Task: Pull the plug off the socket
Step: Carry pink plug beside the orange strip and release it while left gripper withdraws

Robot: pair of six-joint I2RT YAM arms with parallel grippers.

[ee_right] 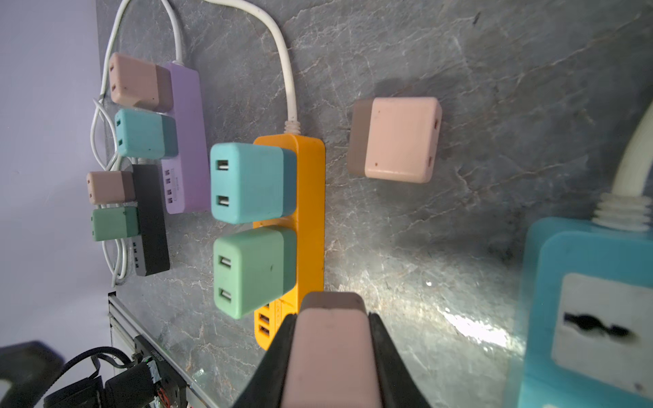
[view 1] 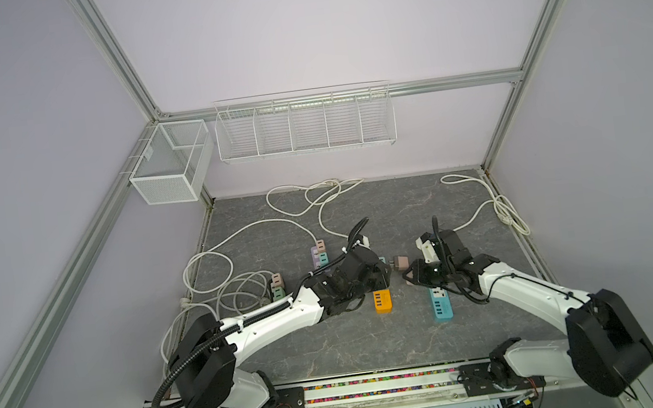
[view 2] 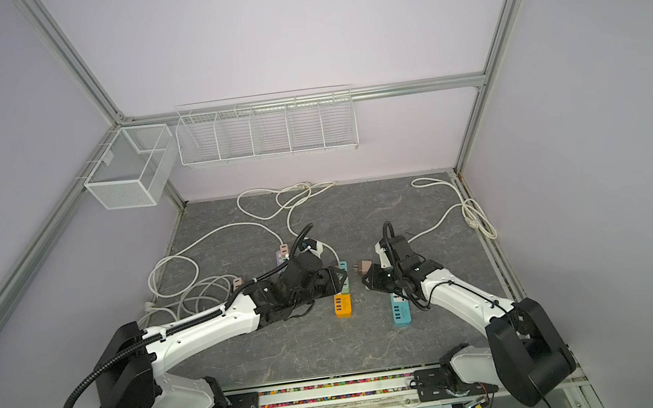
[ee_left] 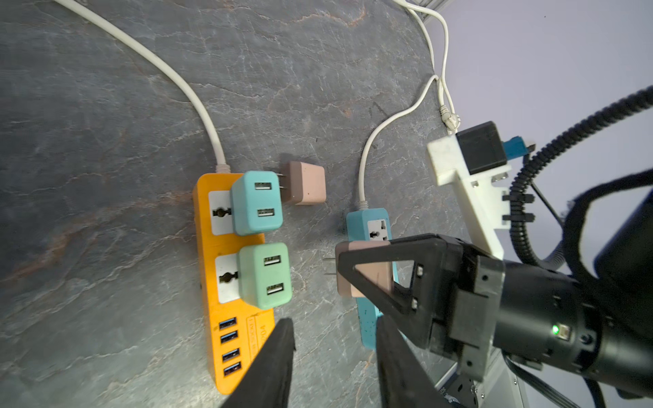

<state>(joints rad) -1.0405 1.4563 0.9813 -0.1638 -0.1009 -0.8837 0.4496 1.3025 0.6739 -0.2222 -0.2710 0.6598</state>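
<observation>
While the R arm (view 1: 527,291) reaches low over the table (view 1: 331,338) w/ wrist turned toward 9 o'clock, the right gripper (ee_right: 332,311) is clamped on the pink plug (ee_right: 332,356), prongs bare, clear of the blue strip (view 1: 442,307) at its 10 o'clock. L arm (view 1: 271,324) stretches toward 3 o'clock; left gripper (ee_left: 335,321) hangs w/ jaws apart, empty, by the orange strip (ee_left: 212,318).

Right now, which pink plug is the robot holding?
The pink plug pinched in the right end effector; the loose pink plug lies on the table untouched.
</observation>
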